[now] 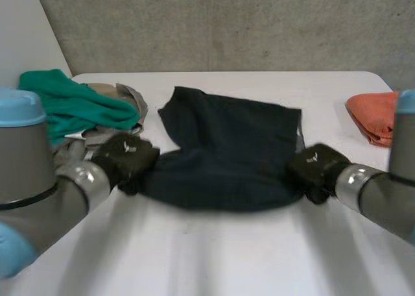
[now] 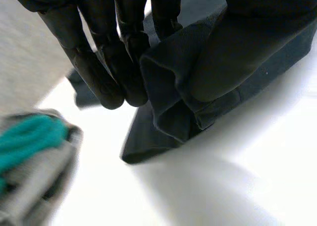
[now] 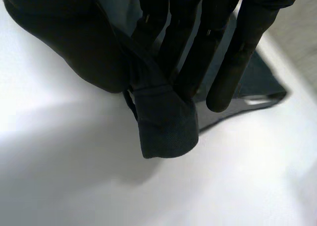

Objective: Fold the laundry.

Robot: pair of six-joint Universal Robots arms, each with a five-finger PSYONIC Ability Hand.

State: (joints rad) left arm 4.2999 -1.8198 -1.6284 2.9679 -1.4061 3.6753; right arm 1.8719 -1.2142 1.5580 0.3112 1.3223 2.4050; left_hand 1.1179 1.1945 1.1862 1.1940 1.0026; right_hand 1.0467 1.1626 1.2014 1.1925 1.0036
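Surface: white table [image 1: 214,257]; grey wall [image 1: 227,23] behind.
Item: dark navy cloth [image 1: 227,153], mid-table, far part flat, near edge held up off the table, sagging between the hands.
Left hand [image 1: 126,156]: at the cloth's near left corner, fingers and thumb pinching a fold.
Right hand [image 1: 318,168]: at the near right corner, likewise pinching a fold.
Surroundings: green cloth [image 1: 71,104] on grey garments [image 1: 126,98], just beside the left hand; orange cloth [image 1: 373,114] by the table's right edge, well apart.

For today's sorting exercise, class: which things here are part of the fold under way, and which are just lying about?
In use: dark cloth; left hand, pinching one near corner; right hand, pinching the other.
Lying about: green cloth; grey cloth beside it; orange cloth.
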